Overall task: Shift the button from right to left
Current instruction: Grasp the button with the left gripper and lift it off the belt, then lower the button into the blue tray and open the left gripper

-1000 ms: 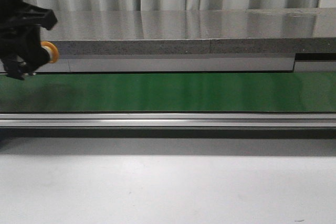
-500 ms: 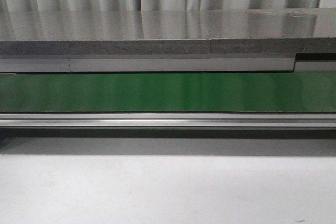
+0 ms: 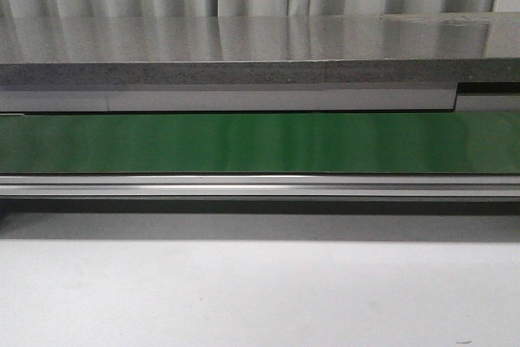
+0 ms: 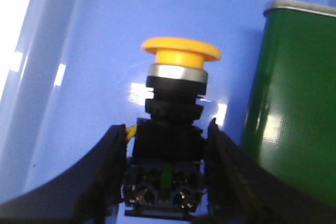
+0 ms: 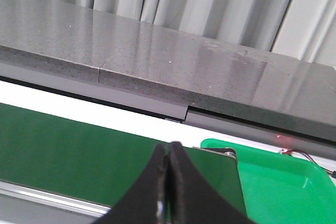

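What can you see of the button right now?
The button shows only in the left wrist view. It has a round yellow-orange mushroom cap on top, a silvery metal ring beneath it, then black collars and a black boxy body whose bottom end shows screw terminals and a green strip. It stands upright in that view, clamped at the body between the left gripper's black fingers. Behind it is a blue surface, with the green belt end beside it.

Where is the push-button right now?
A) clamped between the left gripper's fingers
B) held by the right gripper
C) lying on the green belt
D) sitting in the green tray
A: the left wrist view shows the push-button with its black body between the left gripper fingers, yellow cap pointing away, while the right gripper is closed on nothing.
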Tool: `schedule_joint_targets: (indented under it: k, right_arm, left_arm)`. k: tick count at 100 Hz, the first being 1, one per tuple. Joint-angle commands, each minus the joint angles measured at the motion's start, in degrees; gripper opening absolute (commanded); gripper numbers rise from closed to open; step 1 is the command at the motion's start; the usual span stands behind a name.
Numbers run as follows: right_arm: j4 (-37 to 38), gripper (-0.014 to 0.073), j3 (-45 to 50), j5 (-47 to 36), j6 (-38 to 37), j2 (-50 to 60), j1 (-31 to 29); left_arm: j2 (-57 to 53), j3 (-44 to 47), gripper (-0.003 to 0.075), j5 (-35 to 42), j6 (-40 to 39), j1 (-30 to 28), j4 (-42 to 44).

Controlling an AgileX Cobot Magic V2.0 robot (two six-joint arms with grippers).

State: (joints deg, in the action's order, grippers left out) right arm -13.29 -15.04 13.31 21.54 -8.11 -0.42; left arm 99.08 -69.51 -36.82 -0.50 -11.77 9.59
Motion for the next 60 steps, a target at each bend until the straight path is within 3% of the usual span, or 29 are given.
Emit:
schedule_joint_targets:
  k: [1,60]
  right_arm:
    - [-0.46,-0.0068,-1.55,-4.74,0.38,-0.54,-0.04]
    - [-0.46,-0.0068,-1.55,-4.74,0.38,-0.54,-0.04]
  left_arm:
    - [-0.56,-1.52,0.0005,4.13,0.50,-0.05,0.33]
    - [3.64,-1.61,0.0024,6.04,1.23,-0.05,-1.42]
